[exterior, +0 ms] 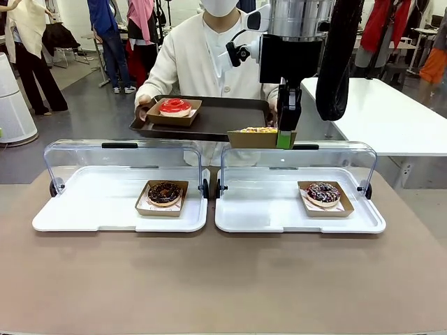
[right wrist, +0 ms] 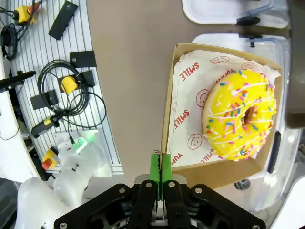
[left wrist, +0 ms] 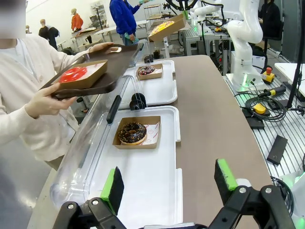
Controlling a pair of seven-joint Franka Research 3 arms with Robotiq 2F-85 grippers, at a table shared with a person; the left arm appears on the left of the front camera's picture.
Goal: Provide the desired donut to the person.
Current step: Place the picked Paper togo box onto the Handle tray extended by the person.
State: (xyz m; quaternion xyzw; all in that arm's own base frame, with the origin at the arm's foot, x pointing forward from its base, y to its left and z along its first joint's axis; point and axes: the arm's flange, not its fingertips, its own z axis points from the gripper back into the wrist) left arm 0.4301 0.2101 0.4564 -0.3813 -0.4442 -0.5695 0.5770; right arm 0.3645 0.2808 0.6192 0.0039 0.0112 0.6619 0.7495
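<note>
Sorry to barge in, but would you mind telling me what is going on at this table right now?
The right gripper is shut on the rim of a cardboard tray holding a yellow sprinkled donut, carrying it above the display cases toward the person. The person holds out a dark serving tray that already carries a red donut. The left gripper is open beside the left case, where a chocolate donut sits. A sprinkled chocolate donut lies in the right case.

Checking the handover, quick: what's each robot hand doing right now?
Left hand: open, holding nothing.
Right hand: closed on the donut box edge.
</note>
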